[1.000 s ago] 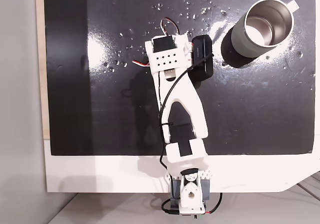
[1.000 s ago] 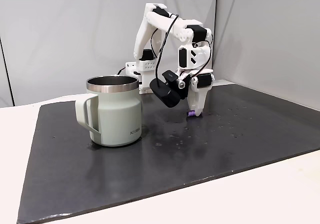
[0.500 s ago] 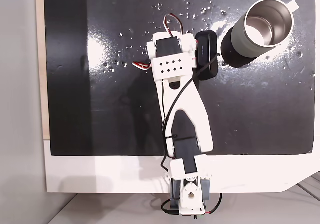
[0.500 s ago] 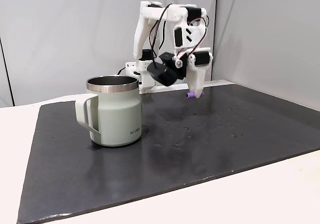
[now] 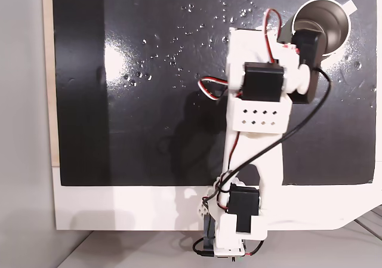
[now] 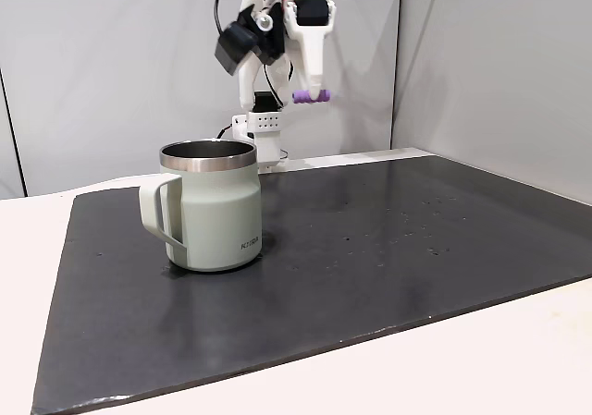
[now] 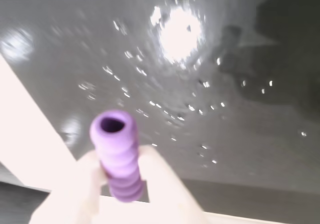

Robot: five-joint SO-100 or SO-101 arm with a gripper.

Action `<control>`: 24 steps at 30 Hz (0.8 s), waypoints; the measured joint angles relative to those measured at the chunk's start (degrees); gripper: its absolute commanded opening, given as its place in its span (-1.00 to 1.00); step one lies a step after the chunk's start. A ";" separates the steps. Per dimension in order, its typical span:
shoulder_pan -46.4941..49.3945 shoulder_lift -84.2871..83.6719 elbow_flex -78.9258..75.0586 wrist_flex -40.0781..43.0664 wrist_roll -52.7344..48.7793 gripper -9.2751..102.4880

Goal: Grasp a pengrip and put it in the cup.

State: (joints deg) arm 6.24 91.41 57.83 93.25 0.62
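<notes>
Pengrip (image 6: 311, 96) raised higher since half-second ago, swung toward cup (image 6: 214, 206); pinched in jaws; grasp done, release into cup left.

- White plastic robot arm (image 5: 253, 160) with blocky, angular links.
- Black servo motors (image 5: 263, 82) set into the white shells.
- A white plate with two rows of small round holes (image 5: 258, 115).
- Thin red, white and black wires (image 5: 209, 84) looping out; a black cable (image 5: 301, 125) running along the side.
</notes>
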 measured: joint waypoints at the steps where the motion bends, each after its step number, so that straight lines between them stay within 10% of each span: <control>1: 1.58 0.00 -1.76 0.79 -1.05 -0.83; 24: 19.25 -27.25 -43.24 9.32 -13.54 -0.83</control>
State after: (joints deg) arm 25.49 64.16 14.59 102.57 -12.92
